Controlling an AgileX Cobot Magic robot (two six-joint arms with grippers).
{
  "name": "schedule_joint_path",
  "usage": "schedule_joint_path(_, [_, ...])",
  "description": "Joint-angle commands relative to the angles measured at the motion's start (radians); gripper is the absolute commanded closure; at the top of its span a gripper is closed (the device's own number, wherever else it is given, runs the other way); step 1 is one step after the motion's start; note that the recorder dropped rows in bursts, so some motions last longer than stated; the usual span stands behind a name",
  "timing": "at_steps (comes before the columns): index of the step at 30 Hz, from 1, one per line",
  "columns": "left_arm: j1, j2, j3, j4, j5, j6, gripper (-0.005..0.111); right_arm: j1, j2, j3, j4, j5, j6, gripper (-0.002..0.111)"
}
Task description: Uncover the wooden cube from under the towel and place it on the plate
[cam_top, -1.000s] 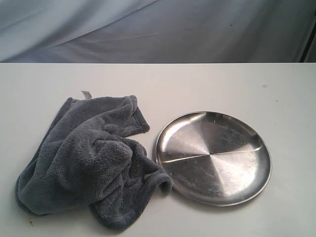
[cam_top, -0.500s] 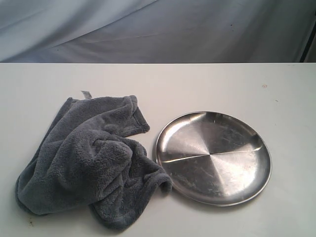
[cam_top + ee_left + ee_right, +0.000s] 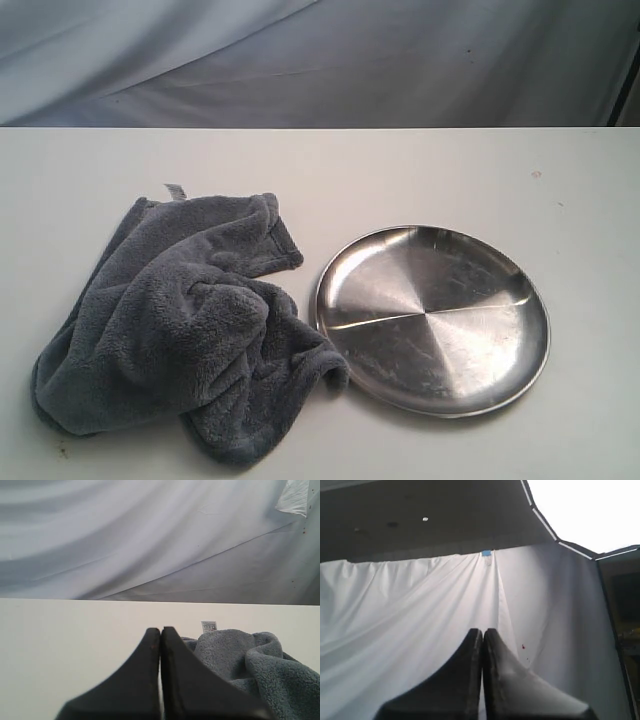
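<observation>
Lying bare beside the towel (image 3: 190, 320), the plate (image 3: 430, 320) gleams; both end effectors (image 3: 160, 629) (image 3: 482, 630) closed, empty.

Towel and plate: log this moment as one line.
stage: not started | plate: bare | towel: bunched, left of plate | wooden cube: not visible | left gripper: shut, towel ahead | right gripper: shut

The towel (image 3: 190, 330) heaps up on the near left of the counter (image 3: 400, 165), its right fold just beside the plate (image 3: 432, 318) — no passage between them. Bare counter runs along the far side and right of the plate.
</observation>
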Motion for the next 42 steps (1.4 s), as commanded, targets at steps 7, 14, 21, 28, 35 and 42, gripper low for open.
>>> schedule_joint_path(7, [-0.001,-0.002,0.004,0.001,-0.002,-0.002,0.105,0.041,-0.002,-0.071,-0.015,0.478,-0.090,0.108])
schedule_joint_path(14, [-0.001,-0.002,0.004,0.001,-0.002,-0.002,0.105,0.061,-0.002,-0.071,-0.008,0.667,-0.101,0.108])
schedule_joint_path(21, [-0.001,-0.002,0.004,0.001,-0.002,-0.002,0.105,0.135,0.141,-0.071,0.008,0.748,-0.104,0.108])
schedule_joint_path(28, [-0.001,-0.002,0.004,0.001,-0.002,-0.002,0.105,0.202,0.426,-0.071,0.094,0.737,-0.128,0.108])
schedule_joint_path(35, [-0.001,-0.002,0.004,0.001,-0.002,-0.002,0.105,0.301,0.752,-0.092,0.204,0.543,-0.204,0.108])
schedule_joint_path(42, [-0.001,-0.002,0.004,0.001,-0.002,-0.002,0.105,0.484,1.060,-0.265,0.173,0.515,-0.209,0.108])
